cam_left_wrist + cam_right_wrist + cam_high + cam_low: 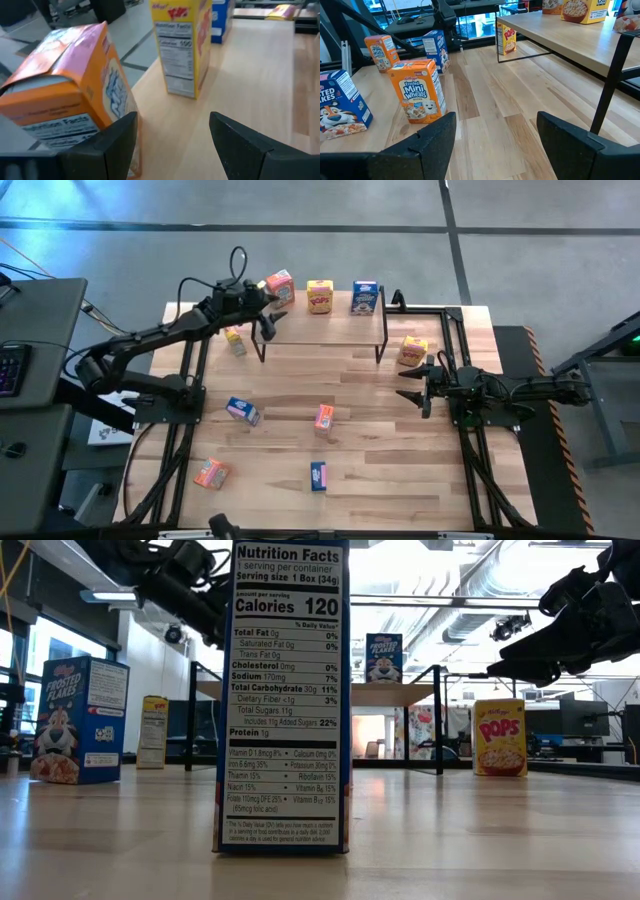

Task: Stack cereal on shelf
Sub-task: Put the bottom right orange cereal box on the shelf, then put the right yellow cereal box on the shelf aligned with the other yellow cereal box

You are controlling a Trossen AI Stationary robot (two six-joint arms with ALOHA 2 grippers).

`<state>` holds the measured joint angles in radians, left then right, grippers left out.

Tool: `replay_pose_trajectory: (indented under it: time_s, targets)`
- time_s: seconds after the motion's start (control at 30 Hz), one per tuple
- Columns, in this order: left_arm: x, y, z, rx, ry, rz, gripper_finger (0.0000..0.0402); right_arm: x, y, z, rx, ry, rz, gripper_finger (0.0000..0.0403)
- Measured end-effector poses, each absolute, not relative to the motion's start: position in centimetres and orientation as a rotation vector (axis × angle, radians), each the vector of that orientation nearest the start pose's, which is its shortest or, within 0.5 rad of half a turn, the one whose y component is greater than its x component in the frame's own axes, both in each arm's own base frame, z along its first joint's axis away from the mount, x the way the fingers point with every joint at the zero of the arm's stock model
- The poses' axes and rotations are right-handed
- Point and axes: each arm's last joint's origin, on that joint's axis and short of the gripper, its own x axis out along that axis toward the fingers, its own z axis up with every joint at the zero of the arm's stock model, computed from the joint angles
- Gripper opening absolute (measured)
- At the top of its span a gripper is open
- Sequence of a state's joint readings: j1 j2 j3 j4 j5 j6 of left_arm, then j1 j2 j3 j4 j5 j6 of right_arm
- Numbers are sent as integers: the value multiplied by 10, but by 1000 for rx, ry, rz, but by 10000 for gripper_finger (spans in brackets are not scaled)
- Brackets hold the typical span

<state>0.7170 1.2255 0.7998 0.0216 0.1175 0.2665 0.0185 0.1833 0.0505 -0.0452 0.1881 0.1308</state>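
Two sets of jaws are mine, and both stand apart with nothing between them. My left jaws are out over the shelf's end; one finger lies just beside the orange-red box, which leans on the shelf top, and I cannot tell whether it touches the cardboard. I judge the step in hand is the placing of that box: it is on the shelf but tilted and turned out of line with its neighbours.

Further along the same top, a yellow box stands upright, and a blue box stands upright beyond it. So three of nine are up by my count.

My right jaws wait low over the desk by the shelf's right legs, gaping and holding nothing, with a second yellow box near them on the desk. A third yellow box lies by the shelf's left legs. Well apart on the open desk are a blue one, an orange-red one, another orange-red and another blue.

Next, I think, my left jaws must either square up the leaning box or back away cleanly without tipping it off the edge, then reach for the yellow box below.
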Motion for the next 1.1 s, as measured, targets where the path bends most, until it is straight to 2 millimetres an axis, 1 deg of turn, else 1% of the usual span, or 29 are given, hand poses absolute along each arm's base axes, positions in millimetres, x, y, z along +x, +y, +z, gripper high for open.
replay_pose_trajectory:
  time_s: [0.37,0.6,0.73,0.87,1.1]
  targets:
    - [202,176,266,98,485,632,239,106,-3,162,112,166,-181,271]
    - [200,177,264,87,508,646,239,106,-3,162,112,166,-181,271]
    - [198,175,266,76,493,647,239,106,-3,162,112,166,-181,271]
    - [195,167,274,77,472,633,239,106,-3,162,112,166,-181,271]
    - [192,141,289,82,440,568,239,106,-3,162,112,166,-181,271]
